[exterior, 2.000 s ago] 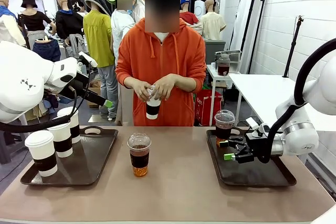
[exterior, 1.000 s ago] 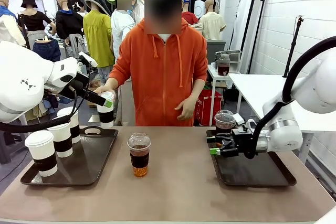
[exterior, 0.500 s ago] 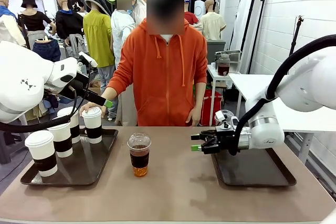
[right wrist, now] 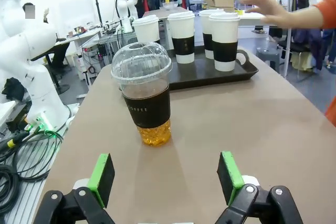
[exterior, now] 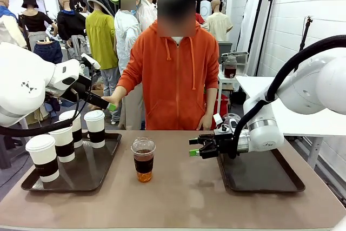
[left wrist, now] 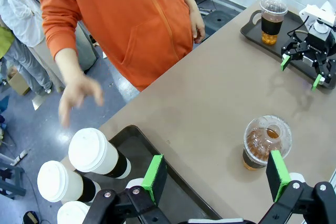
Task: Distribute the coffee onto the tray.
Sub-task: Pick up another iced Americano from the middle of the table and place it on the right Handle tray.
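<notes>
Four white paper cups of coffee with dark bands stand on the left tray [exterior: 102, 160]; the farthest one [exterior: 95, 128] is beside the person's hand [exterior: 113, 100]. A clear dome-lidded cup [exterior: 143, 159] of amber drink stands on the bare table mid-way between the trays. A second clear cup [exterior: 231, 120] on the right tray [exterior: 259, 174] is partly hidden behind my right arm. My right gripper [exterior: 195, 147] is open, low over the table, pointing at the middle cup [right wrist: 144, 100] from its right, well apart. My left gripper [left wrist: 216, 174] hangs open high above the left tray.
The person in an orange hoodie stands at the far edge, one hand [left wrist: 79, 95] held out above the left tray's far end. Bare tabletop lies between the two trays and in front of them. The right tray's near part is bare.
The person set a white cup on the left tray and lifted the hand away. My right gripper moved left, off the right tray, toward the middle clear cup. The left arm stayed still.
</notes>
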{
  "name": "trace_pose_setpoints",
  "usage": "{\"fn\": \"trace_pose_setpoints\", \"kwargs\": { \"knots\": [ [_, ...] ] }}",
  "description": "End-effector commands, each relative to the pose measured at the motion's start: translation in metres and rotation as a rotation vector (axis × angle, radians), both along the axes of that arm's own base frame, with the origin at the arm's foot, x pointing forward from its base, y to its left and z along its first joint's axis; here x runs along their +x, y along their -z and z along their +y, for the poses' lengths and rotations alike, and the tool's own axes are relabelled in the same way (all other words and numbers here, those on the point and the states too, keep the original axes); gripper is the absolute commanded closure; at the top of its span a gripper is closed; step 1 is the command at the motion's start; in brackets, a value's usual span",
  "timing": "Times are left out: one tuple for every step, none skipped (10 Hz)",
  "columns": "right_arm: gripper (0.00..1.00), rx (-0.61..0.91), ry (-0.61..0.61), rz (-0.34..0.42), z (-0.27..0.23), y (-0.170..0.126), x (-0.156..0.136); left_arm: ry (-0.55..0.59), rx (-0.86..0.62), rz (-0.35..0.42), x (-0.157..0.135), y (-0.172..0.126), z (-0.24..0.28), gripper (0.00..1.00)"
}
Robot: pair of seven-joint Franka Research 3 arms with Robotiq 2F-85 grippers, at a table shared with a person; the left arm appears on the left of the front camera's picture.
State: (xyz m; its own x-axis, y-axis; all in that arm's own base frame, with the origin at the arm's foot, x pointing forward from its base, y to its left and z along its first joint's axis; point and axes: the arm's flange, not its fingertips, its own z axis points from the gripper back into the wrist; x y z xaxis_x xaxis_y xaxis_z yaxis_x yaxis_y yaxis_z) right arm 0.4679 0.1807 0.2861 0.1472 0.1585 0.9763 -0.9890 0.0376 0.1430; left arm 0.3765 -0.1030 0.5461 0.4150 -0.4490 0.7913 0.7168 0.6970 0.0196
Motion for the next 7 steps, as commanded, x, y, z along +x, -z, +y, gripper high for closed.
{"fn": "trace_pose_setpoints", "kwargs": {
  "knots": [
    [0.0, 0.0, 0.0, 0.0, 0.0, 0.0, -0.001, 0.002, -0.004, 0.004, 0.0, 0.001, 0.001, 0.0],
    [0.0, 0.0, 0.0, 0.0, 0.0, 0.0, -0.001, 0.002, -0.004, 0.004, 0.0, 0.001, 0.001, 0.0],
    [0.0, 0.0, 0.0, 0.0, 0.0, 0.0, -0.001, 0.002, -0.004, 0.004, 0.0, 0.001, 0.001, 0.0],
    [0.0, 0.0, 0.0, 0.0, 0.0, 0.0, -0.001, 0.002, -0.004, 0.004, 0.0, 0.001, 0.001, 0.0],
    [0.0, 0.0, 0.001, 0.0, -0.001, 0.0, 0.0, 0.002, -0.004, 0.004, 0.0, 0.001, 0.001, 0.0],
    [0.0, 0.008, 0.011, 0.001, 0.01, 0.003, 0.001, 0.002, -0.004, 0.004, 0.0, 0.001, 0.001, 0.0],
    [0.0, 0.031, 0.029, 0.006, 0.023, 0.007, -0.001, 0.002, -0.004, 0.004, 0.0, 0.001, 0.001, 0.0]
  ]
}}
